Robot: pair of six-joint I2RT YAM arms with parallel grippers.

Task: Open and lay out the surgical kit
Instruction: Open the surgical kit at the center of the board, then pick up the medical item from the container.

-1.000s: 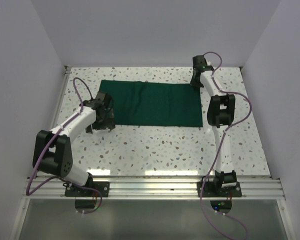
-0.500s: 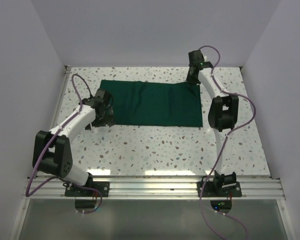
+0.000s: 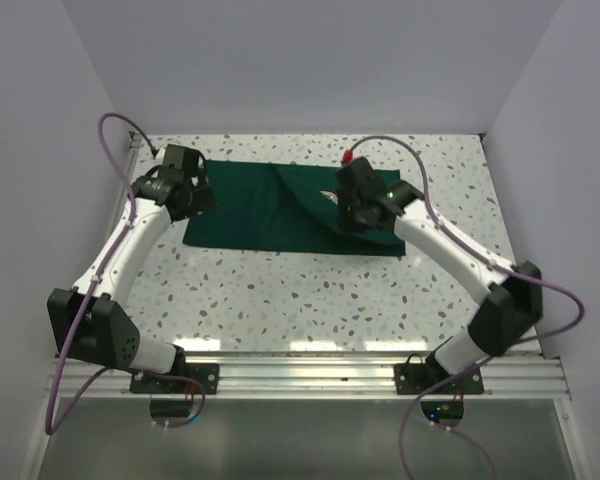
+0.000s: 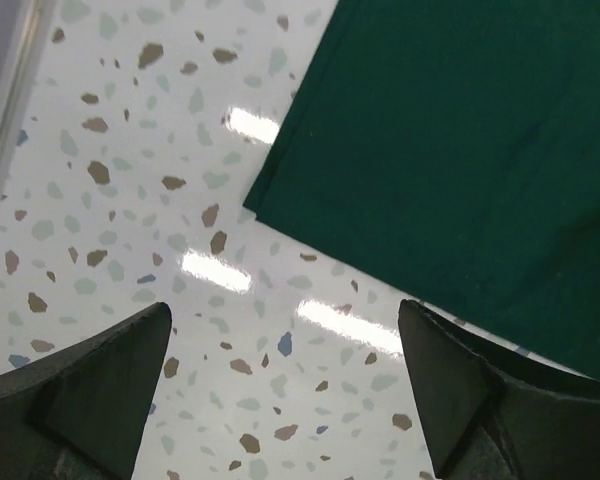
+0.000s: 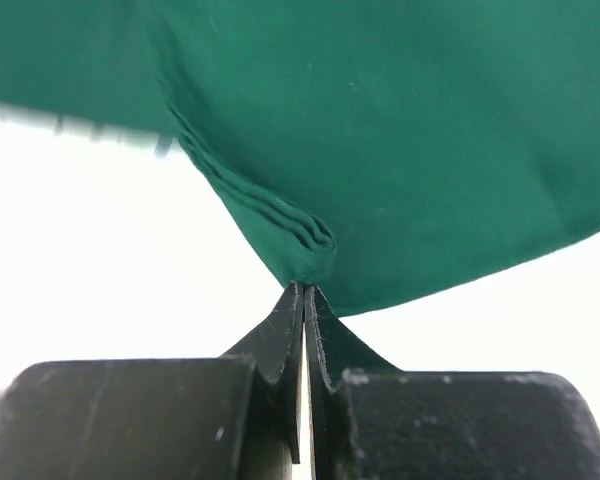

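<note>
The dark green cloth wrap (image 3: 270, 210) lies across the back of the table. My right gripper (image 3: 358, 212) is shut on a corner of the cloth (image 5: 310, 240) and holds that flap lifted and folded over toward the middle. A pale shiny patch (image 3: 332, 199) shows under the raised flap; I cannot tell what it is. My left gripper (image 3: 180, 180) is open and empty over the cloth's far left end; in the left wrist view its fingers (image 4: 90, 370) straddle bare table beside a cloth corner (image 4: 255, 207). No instruments show.
The speckled table (image 3: 310, 290) is walled by white panels at the back and sides. A metal rail (image 3: 310, 372) runs along the near edge by the arm bases. Purple cables loop from both arms.
My right gripper has carried the cloth's far right corner from the back right toward the middle, folding the flap over. My left gripper has risen and moved a little toward the back.
</note>
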